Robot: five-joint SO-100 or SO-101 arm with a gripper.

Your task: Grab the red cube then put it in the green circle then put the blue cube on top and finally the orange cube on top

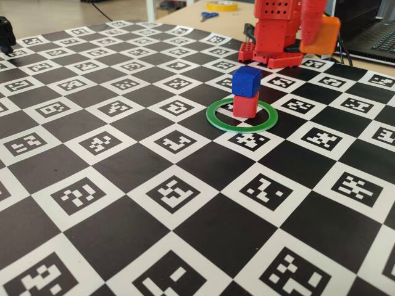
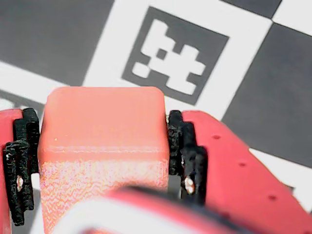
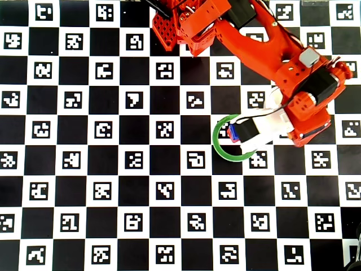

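Note:
The red cube (image 1: 245, 106) sits inside the green circle (image 1: 241, 128), and the blue cube (image 1: 246, 80) rests squarely on top of it. In the fixed view the orange cube (image 1: 324, 37) hangs in the air, up and to the right of the stack and near the arm's base. My gripper (image 1: 316, 34) is shut on it. In the wrist view the orange cube (image 2: 102, 131) fills the gap between the black pads (image 2: 187, 151) of my gripper (image 2: 102, 146), with the marker board below. In the overhead view the arm covers most of the stack. Only part of the green circle (image 3: 216, 144) and a sliver of the blue cube (image 3: 232, 132) show.
The stack stands on a black-and-white checkerboard of markers (image 1: 185, 197). The arm's red base (image 1: 271, 37) stands at the board's far edge. Behind it lie scissors (image 1: 208, 15) and a yellow tape roll (image 1: 222, 5), with a laptop (image 1: 376, 37) at the right.

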